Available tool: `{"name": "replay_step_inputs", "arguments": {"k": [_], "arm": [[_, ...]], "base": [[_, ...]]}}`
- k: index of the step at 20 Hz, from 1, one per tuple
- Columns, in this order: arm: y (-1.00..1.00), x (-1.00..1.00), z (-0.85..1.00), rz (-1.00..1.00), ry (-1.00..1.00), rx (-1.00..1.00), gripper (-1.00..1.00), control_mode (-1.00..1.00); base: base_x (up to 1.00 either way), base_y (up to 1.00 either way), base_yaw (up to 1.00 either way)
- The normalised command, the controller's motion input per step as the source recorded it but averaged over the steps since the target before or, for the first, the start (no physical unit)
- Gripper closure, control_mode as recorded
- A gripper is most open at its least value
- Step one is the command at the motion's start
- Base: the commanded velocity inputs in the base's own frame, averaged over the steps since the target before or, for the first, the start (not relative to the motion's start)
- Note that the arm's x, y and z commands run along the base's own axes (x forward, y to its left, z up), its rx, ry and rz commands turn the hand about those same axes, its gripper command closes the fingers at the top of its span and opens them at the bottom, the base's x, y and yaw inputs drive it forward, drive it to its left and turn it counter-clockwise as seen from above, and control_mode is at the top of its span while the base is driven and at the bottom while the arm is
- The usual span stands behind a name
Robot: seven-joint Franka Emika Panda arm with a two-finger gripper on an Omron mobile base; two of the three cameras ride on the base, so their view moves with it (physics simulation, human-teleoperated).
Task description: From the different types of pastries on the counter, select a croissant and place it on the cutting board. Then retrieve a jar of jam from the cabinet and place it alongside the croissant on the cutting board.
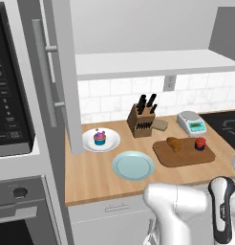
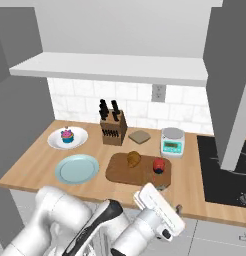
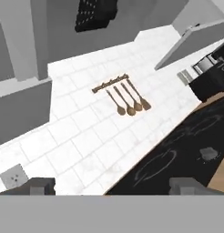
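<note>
With the croissant (image 1: 174,143) and the jam jar (image 1: 200,143) sitting side by side on the cutting board (image 1: 182,155) as the task requires, the claw (image 3: 111,189) is standing released, its fingertips (image 3: 38,185) spread apart and gripping nothing.

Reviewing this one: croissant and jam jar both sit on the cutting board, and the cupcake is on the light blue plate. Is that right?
Not quite. The cupcake sits on the white plate, not the blue plate, which lies beside it, as the left base view shows. The rest holds: the croissant and jam jar both sit on the cutting board.
</note>
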Motion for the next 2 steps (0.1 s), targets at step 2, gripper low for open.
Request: {"name": "replay_step_inputs", "arguments": {"k": [2], "arm": [[0.0, -0.29, 0.0, 0.0, -0.07, 0.0, -1.0, -1.0]], "base": [[0.0, 0.0, 0.0]]}}
